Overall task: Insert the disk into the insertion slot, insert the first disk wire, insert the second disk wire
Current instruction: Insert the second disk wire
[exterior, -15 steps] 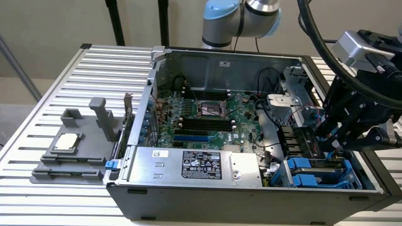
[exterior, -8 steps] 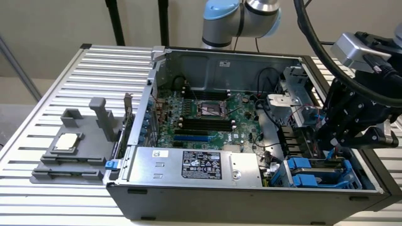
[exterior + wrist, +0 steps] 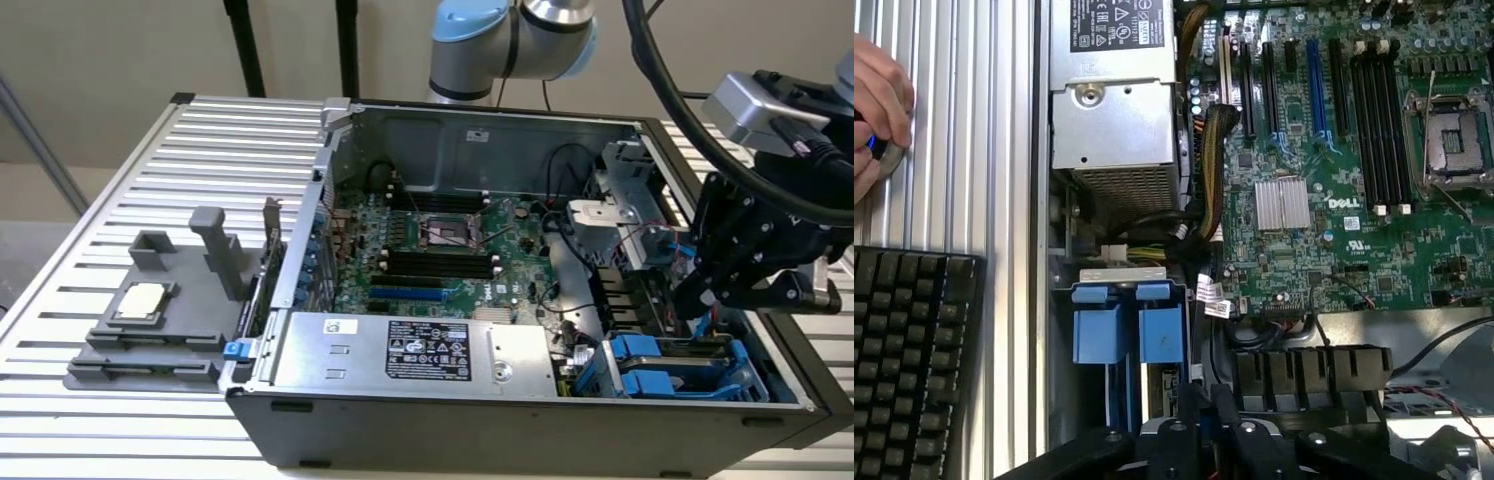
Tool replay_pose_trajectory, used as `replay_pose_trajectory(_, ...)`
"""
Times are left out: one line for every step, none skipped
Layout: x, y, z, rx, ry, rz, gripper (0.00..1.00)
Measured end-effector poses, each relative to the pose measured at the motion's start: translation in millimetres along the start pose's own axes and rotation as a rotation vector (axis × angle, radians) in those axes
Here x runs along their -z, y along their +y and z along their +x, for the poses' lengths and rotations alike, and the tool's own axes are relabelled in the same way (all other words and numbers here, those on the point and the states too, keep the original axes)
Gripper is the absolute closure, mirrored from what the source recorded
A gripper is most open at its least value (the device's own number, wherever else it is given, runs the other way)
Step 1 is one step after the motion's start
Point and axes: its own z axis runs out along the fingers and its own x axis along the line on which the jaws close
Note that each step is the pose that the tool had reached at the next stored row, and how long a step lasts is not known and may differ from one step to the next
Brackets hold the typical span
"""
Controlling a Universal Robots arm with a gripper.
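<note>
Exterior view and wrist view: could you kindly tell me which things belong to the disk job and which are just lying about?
Job: gripper, insertion slot, blue carriers in it.
Lying about: keyboard, power-supply box, grey fixture, a person's hand.

Ribbed aluminium table [image 3: 80, 260], beige wall [image 3: 107, 50] behind, black posts [image 3: 247, 50].

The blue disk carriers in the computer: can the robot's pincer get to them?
Probably yes. The pincer hangs close by the blue disk carriers, the case is open on top, and only loose wires lie near.
</note>
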Motion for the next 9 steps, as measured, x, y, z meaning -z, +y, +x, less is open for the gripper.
replay_pose_trajectory(-0.3, -0.1, 0.1, 0.0, 0.0, 0.0, 0.84)
replay_pose_trajectory(-0.7, -0.1, 0.3, 0.0, -0.0004, -0.0001, 0.84)
replay_pose_trajectory(-0.9, 0.0, 0.8, 0.0, -0.0005, -0.0001, 0.84)
replay_pose_trajectory(-1.1, 0.4, 2.1, 0.002, -0.002, -0.0002, 0.84)
replay_pose_trajectory(-1.6, 0.7, 3.4, 0.004, -0.0049, -0.0004, 0.84)
replay_pose_trajectory(-2.0, 1.1, 4.9, 0.006, -0.0081, -0.0005, 0.84)
replay_pose_trajectory(-2.9, 1.4, 6.4, 0.008, -0.0135, -0.0007, 0.84)
replay_pose_trajectory(-3.8, 1.6, 7.6, 0.01, -0.0193, -0.0009, 0.84)
replay_pose_trajectory(-4.7, 1.3, 8.8, 0.013, -0.0252, -0.001, 0.84)
